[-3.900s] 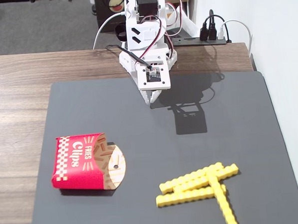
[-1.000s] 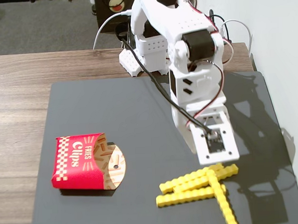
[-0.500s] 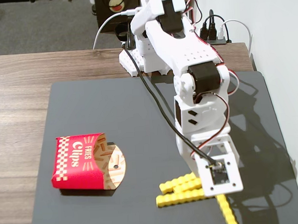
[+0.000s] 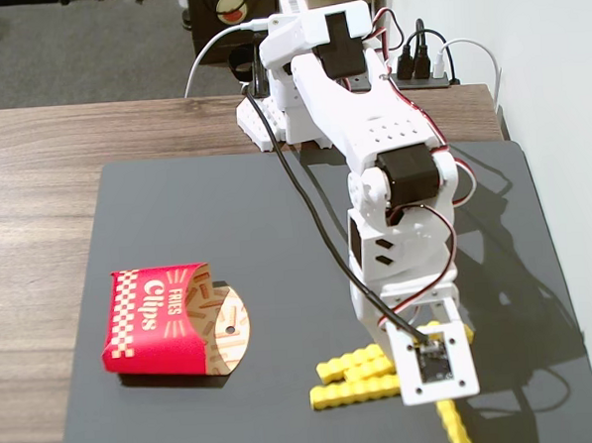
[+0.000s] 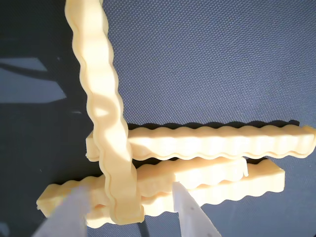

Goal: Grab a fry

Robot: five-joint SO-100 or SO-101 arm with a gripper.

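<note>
Several yellow crinkle-cut fries lie in a pile on the black mat (image 4: 226, 205). In the wrist view one fry (image 5: 101, 98) runs up and down, lying across three others (image 5: 217, 140) that run sideways. My gripper (image 5: 128, 217) is open, its two pale fingers either side of that fry's near end, with a gap showing on the right. In the fixed view the gripper (image 4: 431, 373) points down over the pile (image 4: 356, 375), its fingertips hidden behind the wrist camera plate. One fry (image 4: 454, 427) sticks out below it.
The red "Fries Clips" carton (image 4: 152, 318) lies on its side on the mat, left of the pile. The arm's base (image 4: 281, 123) stands at the back of the wood table (image 4: 36, 195). A power strip (image 4: 422, 71) and cables lie behind.
</note>
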